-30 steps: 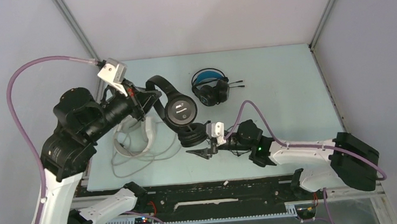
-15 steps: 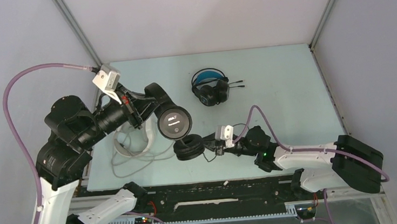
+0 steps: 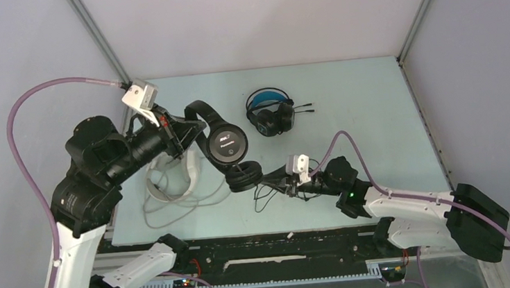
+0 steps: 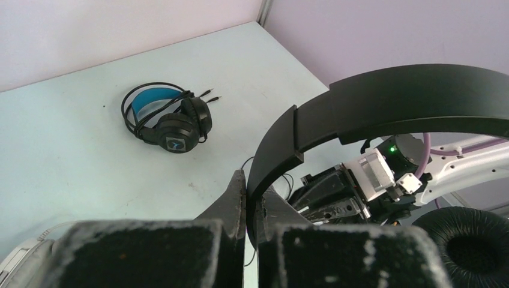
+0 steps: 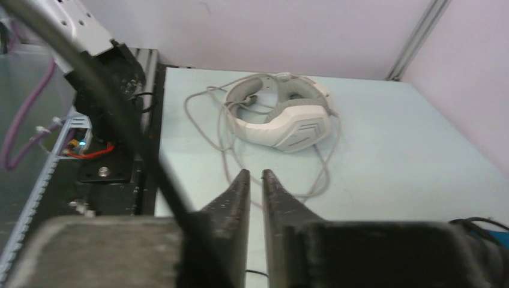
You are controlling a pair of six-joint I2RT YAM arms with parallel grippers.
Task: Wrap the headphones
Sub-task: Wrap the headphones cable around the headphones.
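In the last second the left gripper (image 4: 246,183), clamped on the headband, held the small all-black on-ear headphones (image 3: 230,146) up over the table's left-centre. The right gripper (image 3: 275,182) backed rightward off the lower ear cup, jaws a slit apart, pinching the thin black cable. The rest of the cable (image 3: 263,200) lay loose, so wrapping looked barely begun. The white over-ear headset (image 3: 171,178) and its sprawled cord crowded the left; the blue-banded black pair (image 3: 270,115) sat farther off.
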